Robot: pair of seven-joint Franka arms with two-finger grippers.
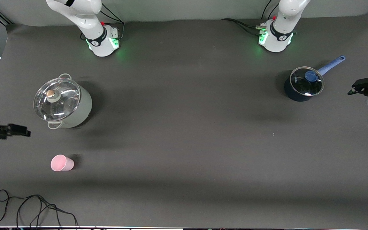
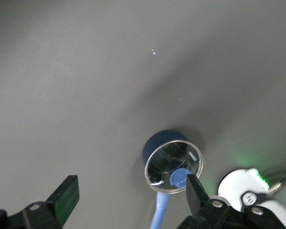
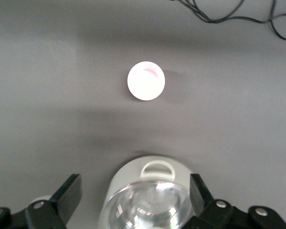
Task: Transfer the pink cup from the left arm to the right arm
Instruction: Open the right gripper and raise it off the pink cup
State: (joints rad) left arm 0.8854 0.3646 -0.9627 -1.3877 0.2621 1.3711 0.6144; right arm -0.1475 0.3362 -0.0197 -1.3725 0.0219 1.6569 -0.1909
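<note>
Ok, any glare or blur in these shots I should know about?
Front view: green base lights tint the mat, and the arm at the frame's edge near the steel pot is motion-smeared. Right wrist view: the pink cup is overexposed, nearly white. Left wrist view: the saucepan's glass lid reflects light.

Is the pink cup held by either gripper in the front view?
No, the pink cup stands alone on the table, with no gripper touching it.

Pale pink cup (image 1: 62, 163) stands upright on the table, nothing touching it.

The pink cup (image 3: 146, 80) stands upright on the table (image 3: 47, 95). The right gripper (image 3: 133, 193) hangs with fingers spread over a lidded pot (image 3: 148, 200).
</note>
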